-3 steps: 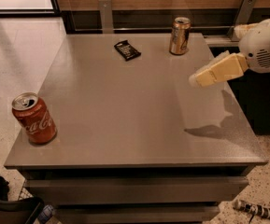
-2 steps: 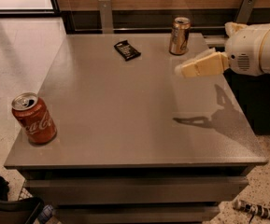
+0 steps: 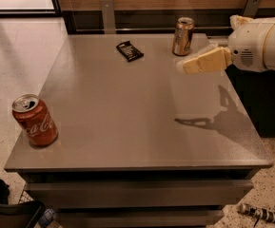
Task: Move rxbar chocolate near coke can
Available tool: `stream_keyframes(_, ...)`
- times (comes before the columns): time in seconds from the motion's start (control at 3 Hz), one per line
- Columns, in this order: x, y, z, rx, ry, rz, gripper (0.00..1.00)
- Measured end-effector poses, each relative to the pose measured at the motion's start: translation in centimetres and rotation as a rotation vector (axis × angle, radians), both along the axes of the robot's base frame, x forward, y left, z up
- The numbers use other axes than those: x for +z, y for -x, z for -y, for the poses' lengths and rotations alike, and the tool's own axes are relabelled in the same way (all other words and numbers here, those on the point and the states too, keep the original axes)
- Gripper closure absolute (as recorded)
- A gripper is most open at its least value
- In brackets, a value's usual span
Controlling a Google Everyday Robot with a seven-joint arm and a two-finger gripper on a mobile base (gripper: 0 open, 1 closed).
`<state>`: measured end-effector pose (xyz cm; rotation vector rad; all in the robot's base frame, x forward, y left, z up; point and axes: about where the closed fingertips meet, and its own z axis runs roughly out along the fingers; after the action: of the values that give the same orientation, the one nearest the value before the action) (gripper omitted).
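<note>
The rxbar chocolate (image 3: 130, 51), a small flat black wrapper, lies on the grey table (image 3: 127, 108) near its far edge, left of centre. The coke can (image 3: 34, 121), red with white script, stands upright at the table's front left corner. My gripper (image 3: 184, 66), with cream-coloured fingers on a white arm, hovers above the table's far right part. It is to the right of the rxbar and apart from it, and holds nothing that I can see.
A gold can (image 3: 182, 36) stands upright at the table's far edge, just behind and left of my gripper. Two metal brackets rise behind the table. The table's right edge (image 3: 251, 132) drops to a speckled floor.
My gripper has moved left and a little away from the camera, toward the gold can. The rxbar and both cans have not moved.
</note>
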<state>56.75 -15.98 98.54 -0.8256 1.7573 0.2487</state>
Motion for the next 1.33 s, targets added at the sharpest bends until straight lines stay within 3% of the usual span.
stream_keyframes(0.33, -0.8, -2.5, -1.6, 0.018, -0.034, -0.004, 0.0)
stream_keyframes(0.67, -2.7, -8.1, -6.0, 0.048, -0.117, 0.0, 0.0)
stream_keyframes(1.33, -5.3, -14.2, -11.2, 0.055, -0.197, 0.01, 0.0)
